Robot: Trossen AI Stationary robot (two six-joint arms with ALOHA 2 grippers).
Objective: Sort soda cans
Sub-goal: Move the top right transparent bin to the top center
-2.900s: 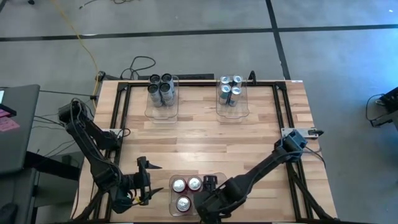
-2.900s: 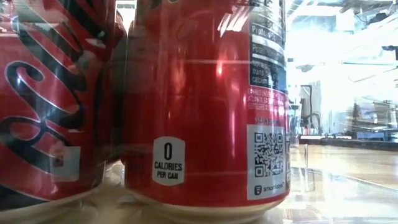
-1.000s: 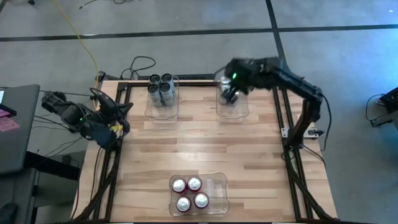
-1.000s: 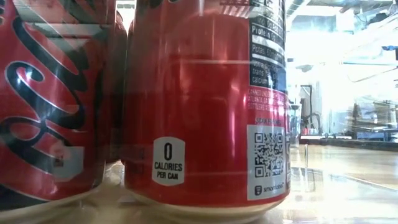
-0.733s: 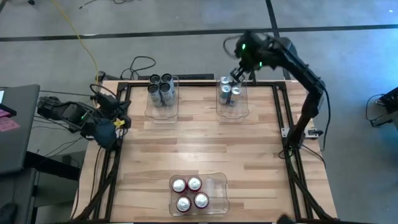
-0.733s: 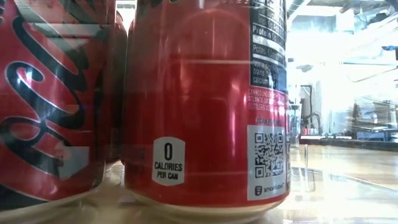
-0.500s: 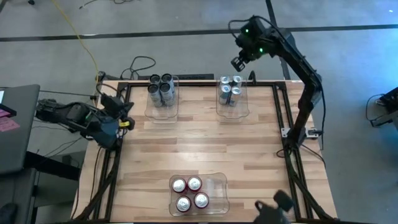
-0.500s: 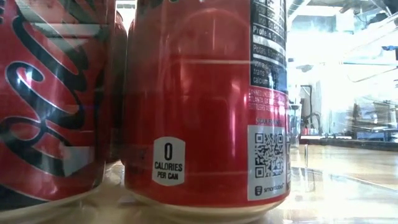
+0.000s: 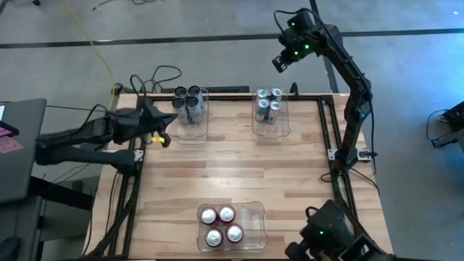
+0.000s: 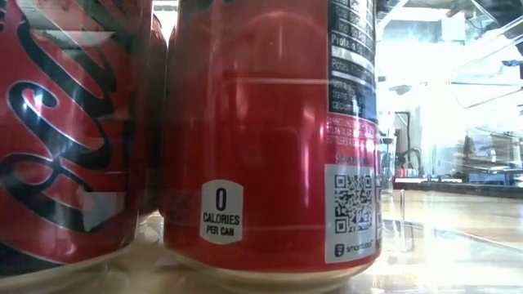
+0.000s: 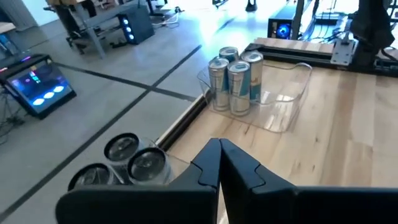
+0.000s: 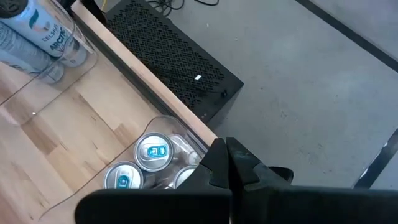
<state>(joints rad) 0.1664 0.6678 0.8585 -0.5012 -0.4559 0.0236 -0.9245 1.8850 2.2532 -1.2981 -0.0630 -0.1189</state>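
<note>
On the surface [image 9: 290, 174], three bins hold cans. The upper-left bin [image 9: 190, 125] carries four cans [image 9: 188, 101] at its far end; the upper-centre bin [image 9: 272, 123] holds four more [image 9: 268, 104]. A third bin [image 9: 250, 225] sits at the lower centre with four cans [image 9: 221, 225] at its left. The left hand [image 9: 164, 136] hangs left of the upper-left bin; the right hand [image 9: 279, 62] sits above the upper-centre bin, beyond the surface's far edge.

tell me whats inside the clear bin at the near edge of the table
Four red cans with silver tops stand upright inside the near bin, grouped toward its left side. The right part looks bare. In the low view two front cans hide the ones behind.
</note>
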